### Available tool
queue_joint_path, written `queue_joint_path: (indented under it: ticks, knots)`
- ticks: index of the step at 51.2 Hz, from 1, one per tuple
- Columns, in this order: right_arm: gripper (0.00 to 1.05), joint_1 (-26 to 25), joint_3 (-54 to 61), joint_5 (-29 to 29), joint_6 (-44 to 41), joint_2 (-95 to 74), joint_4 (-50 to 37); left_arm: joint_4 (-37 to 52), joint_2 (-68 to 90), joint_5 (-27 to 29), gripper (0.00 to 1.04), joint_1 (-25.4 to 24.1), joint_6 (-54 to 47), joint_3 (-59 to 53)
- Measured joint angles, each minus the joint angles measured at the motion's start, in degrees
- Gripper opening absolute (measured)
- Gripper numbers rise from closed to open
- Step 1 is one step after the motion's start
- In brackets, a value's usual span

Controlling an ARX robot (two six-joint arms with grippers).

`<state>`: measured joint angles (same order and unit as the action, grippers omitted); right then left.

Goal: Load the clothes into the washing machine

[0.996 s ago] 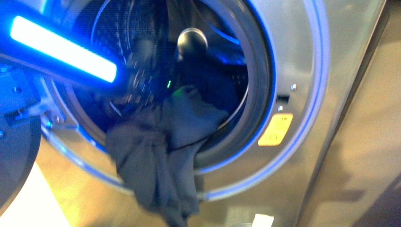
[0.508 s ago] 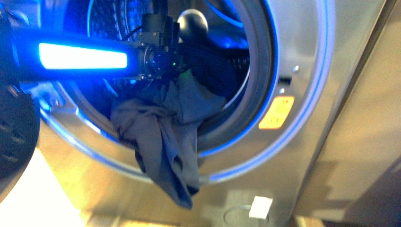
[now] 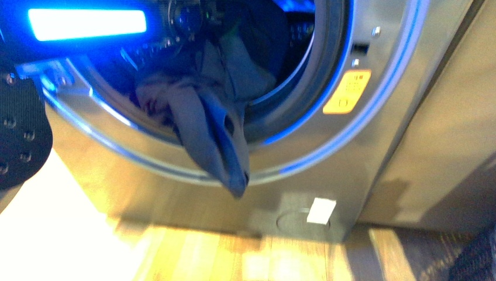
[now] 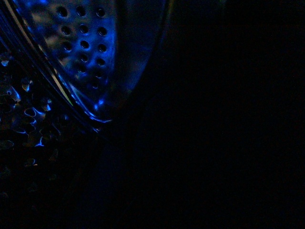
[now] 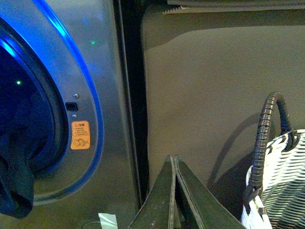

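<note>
One second makes a clear difference. The left arm (image 3: 88, 24), its blue light bar glowing, has gone from crossing the porthole at a slant to reaching level and deeper into the drum of the washing machine (image 3: 386, 117). With it the clothes (image 3: 213, 126) have been drawn in. The broad flap that hung well below the door ring is now a narrow twisted tail, its tip lying just over the ring's lower edge.

We judge the load partly in: most of the fabric sits in the drum's mouth, but that tail is outside and would foul the door. We cannot tell whether the left gripper is clamped on the fabric, since it is lost in the shadow of the drum, and the left wrist view is dark.

The right gripper (image 5: 173, 191) hangs apart from the machine, fingers pressed together on nothing, just beside a dark woven basket (image 5: 281, 191). Another pull inward — or a push from the right side — looks needed.
</note>
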<state>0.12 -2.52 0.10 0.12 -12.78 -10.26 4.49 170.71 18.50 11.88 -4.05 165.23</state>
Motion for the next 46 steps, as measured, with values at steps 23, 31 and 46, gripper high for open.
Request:
queue_joint_path:
  ticks: [23,31,46]
  knots:
    - [0.02,0.0,2.23,0.0,-0.04,12.52,10.19,7.54,0.98,1.42,0.08,0.52,-0.42,0.0]
    - [0.02,0.0,2.23,0.0,-0.04,12.52,10.23,9.99,2.03,2.84,0.08,0.66,-1.01,0.0]
    - [0.02,0.0,2.23,0.0,-0.04,12.52,10.23,17.84,2.58,3.89,0.08,0.59,-3.28,0.0]
